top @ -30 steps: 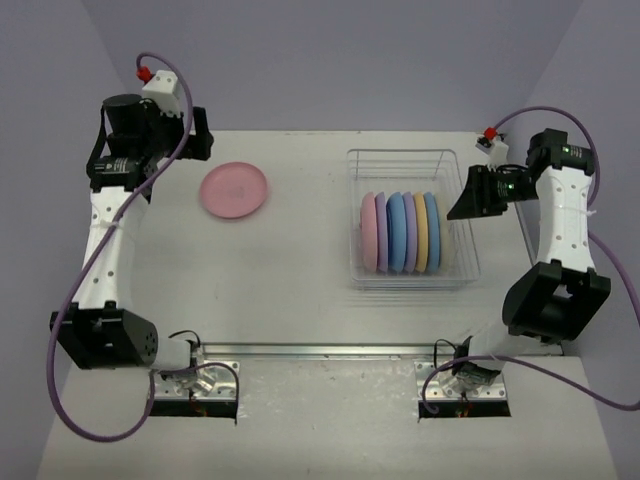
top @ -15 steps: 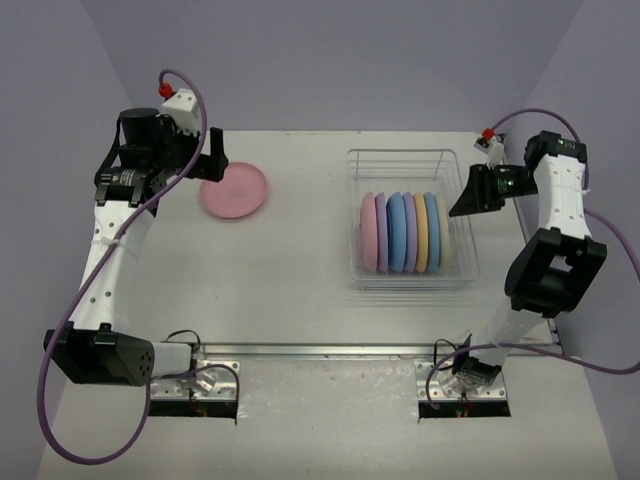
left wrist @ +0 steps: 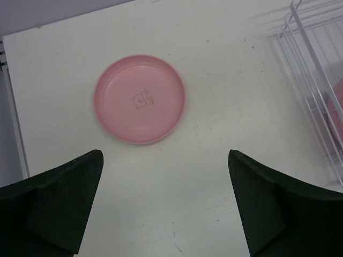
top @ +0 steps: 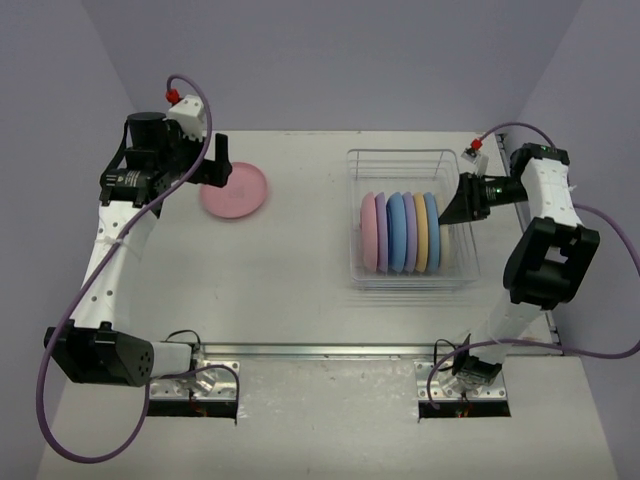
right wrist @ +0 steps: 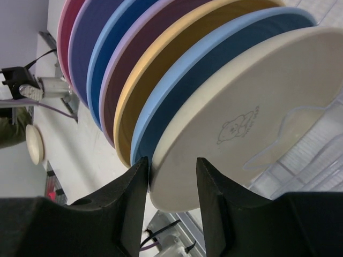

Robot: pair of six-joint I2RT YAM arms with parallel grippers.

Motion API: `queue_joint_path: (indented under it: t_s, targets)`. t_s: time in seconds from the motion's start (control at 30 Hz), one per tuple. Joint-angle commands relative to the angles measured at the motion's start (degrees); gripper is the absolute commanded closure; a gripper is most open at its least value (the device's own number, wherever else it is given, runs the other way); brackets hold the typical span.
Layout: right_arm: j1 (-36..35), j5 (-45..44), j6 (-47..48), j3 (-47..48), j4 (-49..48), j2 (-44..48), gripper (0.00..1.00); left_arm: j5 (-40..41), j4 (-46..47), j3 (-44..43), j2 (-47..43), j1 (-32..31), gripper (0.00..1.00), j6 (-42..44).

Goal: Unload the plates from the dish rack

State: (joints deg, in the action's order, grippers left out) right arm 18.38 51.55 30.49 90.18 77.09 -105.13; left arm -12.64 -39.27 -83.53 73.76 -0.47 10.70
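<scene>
The wire dish rack (top: 410,152) stands at the right of the table with several plates (top: 400,232) on edge in it: pink, lilac, blue, yellow and, at the right end, a cream plate (right wrist: 257,107). My right gripper (right wrist: 172,163) reaches in from the right (top: 447,215), partly open, its jaws astride the cream plate's rim; the plate still stands in the rack. One pink plate (top: 234,190) lies flat on the table at the left. My left gripper (left wrist: 166,155) hovers wide open and empty just left of that pink plate (left wrist: 140,99).
The rack's wire wall (left wrist: 316,80) shows at the right edge of the left wrist view. Purple cables loop from both arms. The arm bases and a metal rail (top: 330,350) run along the near edge. Bare tabletop (top: 290,260) lies between the pink plate and the rack.
My right gripper has moved left from beside the rack onto the cream plate's rim, narrowing slightly. My left arm has swung slightly down and to the right, nearer the pink plate.
</scene>
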Motion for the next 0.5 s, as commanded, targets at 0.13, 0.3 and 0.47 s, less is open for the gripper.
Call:
queue_joint_path:
  t_s: [0.13,0.3,0.47]
  targets:
    - [-1.7,4.6,1.1,-3.8,9.4,-1.4,0.72,0.0,2.0,1.4,0.1,-0.5,0.00,-0.7]
    - [-1.6,4.5,0.6,-4.8,9.3,-1.0,0.86,0.2,1.8,1.5,0.0,-0.5,0.00,-0.6]
    - [-1.5,3.5,0.8,-6.7,9.4,1.4,0.92,0.0,1.9,2.1,0.1,-0.5,0.00,-1.1]
